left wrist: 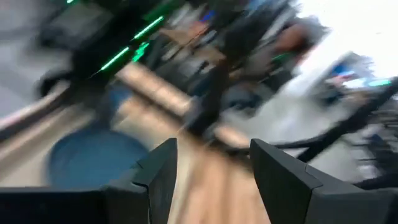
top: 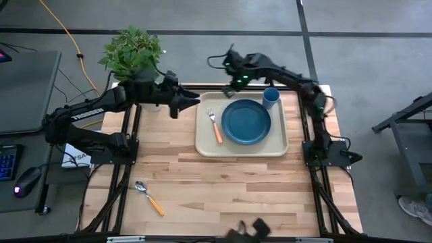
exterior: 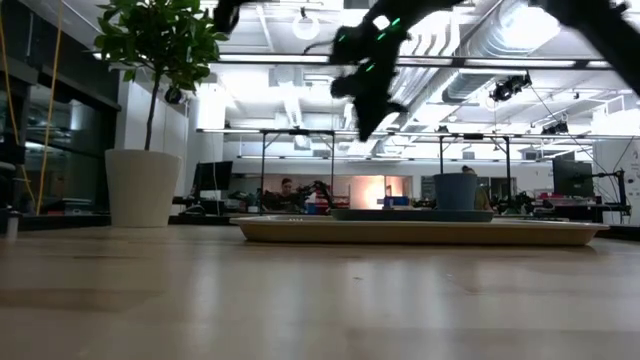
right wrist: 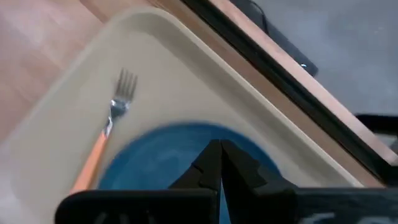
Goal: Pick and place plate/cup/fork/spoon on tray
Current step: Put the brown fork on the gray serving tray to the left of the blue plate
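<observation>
The beige tray (top: 202,138) lies at the table's far middle. On it rest the dark blue plate (top: 246,121), the light-blue cup (top: 271,97) at its far right corner, and the orange-handled fork (top: 215,126) left of the plate. The spoon (top: 148,196) lies on the table near the left front. My left gripper (top: 192,102) is open and empty, just left of the tray's far left corner. My right gripper (top: 236,82) is shut and empty, raised above the tray's far edge (right wrist: 217,155).
A potted plant (top: 133,54) in a white pot (exterior: 142,187) stands at the table's far left corner, beside my left arm. Bare wood lies in front of the tray. A keyboard and mouse sit off the table at the left.
</observation>
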`<state>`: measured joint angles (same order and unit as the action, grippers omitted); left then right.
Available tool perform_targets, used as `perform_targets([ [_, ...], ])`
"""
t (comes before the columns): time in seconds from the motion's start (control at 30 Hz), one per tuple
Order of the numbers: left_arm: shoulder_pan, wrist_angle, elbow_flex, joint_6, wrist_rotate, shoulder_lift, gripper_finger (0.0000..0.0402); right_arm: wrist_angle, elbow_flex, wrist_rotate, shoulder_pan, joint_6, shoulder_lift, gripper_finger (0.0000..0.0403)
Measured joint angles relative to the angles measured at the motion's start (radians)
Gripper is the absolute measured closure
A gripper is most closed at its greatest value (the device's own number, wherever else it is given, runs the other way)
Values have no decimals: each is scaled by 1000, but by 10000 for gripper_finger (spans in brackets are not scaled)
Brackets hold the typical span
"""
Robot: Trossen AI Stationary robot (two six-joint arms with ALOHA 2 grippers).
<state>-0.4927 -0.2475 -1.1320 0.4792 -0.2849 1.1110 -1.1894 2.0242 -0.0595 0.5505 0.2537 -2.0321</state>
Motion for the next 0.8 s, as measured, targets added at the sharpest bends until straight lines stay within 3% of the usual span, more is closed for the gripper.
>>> perform_targets([
  [0.2, -21, -257, -50, -34, 86, 145, 218, 235, -457, 26, 7, 98, 429, 403],
  [0.33, -21, -438, -175, -181, 115, 372, 227, 480, -758, 93, -32, 215, 681, 403],
  [0.43, -22, -587, -287, -315, 239, 555, 261, 613, -925, 113, -67, 300, 831, 403],
  [0.53, -41, -699, -349, -411, 357, 711, 325, 679, -1049, 98, -100, 389, 936, 403],
  [0.63, -71, -686, -364, -464, 376, 815, 388, 736, -1137, 93, -140, 450, 1011, 403],
  [0.8, -118, -617, -364, -496, 368, 938, 399, 846, -1216, 86, -201, 482, 1047, 403],
])
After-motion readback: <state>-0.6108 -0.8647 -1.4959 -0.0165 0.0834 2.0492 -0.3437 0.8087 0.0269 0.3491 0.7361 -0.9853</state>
